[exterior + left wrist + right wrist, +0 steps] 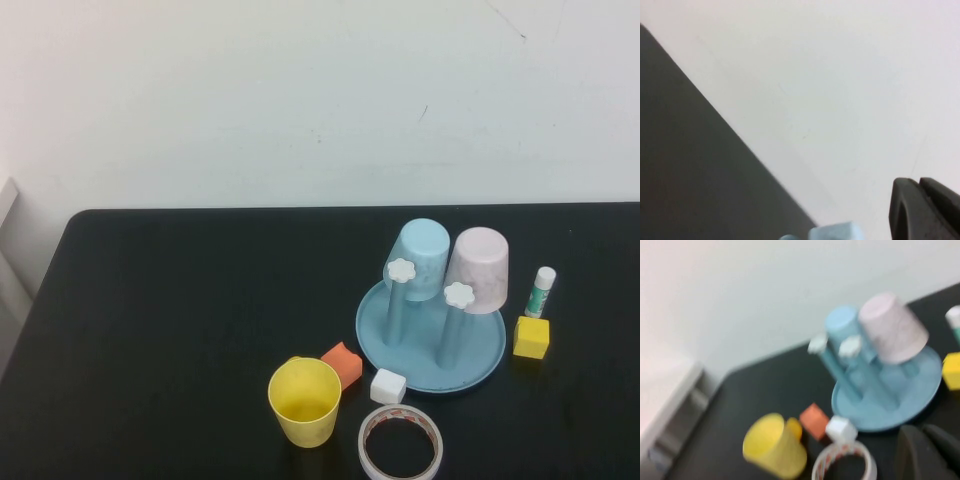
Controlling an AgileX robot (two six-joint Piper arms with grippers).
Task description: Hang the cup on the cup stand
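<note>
The yellow cup (305, 402) stands upright, mouth up, near the table's front edge; it also shows in the right wrist view (774, 445). The cup stand (478, 368) sits to its right and behind, a blue dish with posts. A light blue cup (420, 255) and a pale pink cup (478, 265) hang upside down on its back posts. Two front posts with white flower knobs (401, 269) are bare. Neither gripper shows in the high view. The left gripper (917, 181) is shut and faces the wall. The right gripper (922, 429) is shut, above the front of the table, near the stand (912, 407).
An orange block (343, 362) and a white cube (388, 385) lie between cup and stand. A white tape roll (400, 445) lies at the front edge. A yellow cube (531, 337) and a glue stick (541, 291) stand right of the stand.
</note>
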